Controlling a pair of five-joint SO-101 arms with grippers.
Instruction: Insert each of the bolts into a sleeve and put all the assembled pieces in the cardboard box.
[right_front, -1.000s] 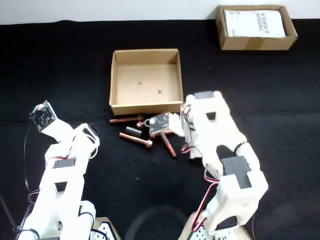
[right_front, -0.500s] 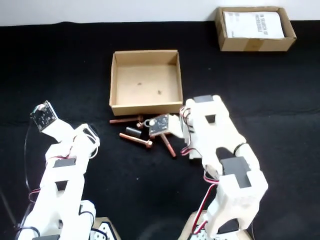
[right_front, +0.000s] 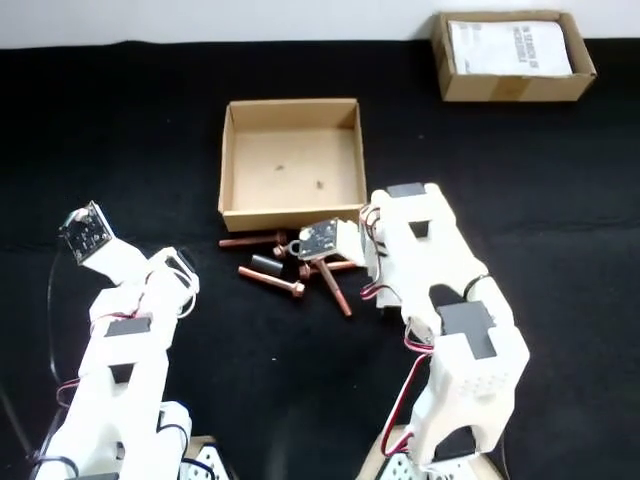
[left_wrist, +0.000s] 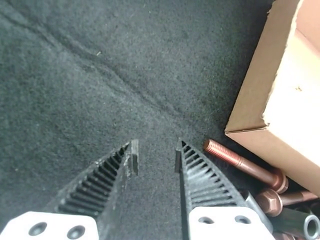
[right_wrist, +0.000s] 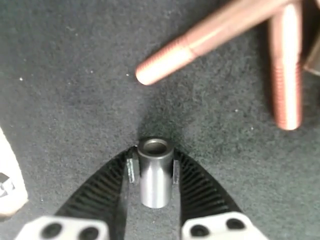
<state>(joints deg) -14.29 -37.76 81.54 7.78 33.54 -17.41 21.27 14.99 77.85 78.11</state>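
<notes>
Right wrist view: noted right gripper (right_wrist: 153, 167) clamped on dark sleeve (right_wrist: 155, 180), bore open, bolts (right_wrist: 210, 35) lying just beyond, on near side of cardboard box (right_front: 290, 215). Noted left gripper (left_wrist: 156, 159) narrowly parted, empty. Advise holding sleeve steady, feeding bolt thread-first, axes aligned.

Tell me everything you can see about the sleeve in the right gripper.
The sleeve is a short dark grey metal-looking tube, smooth, with an open bore at its far end. The right gripper is shut on it, one ribbed black finger on each side. It sits over the black mat, clear of the copper bolts.
</notes>
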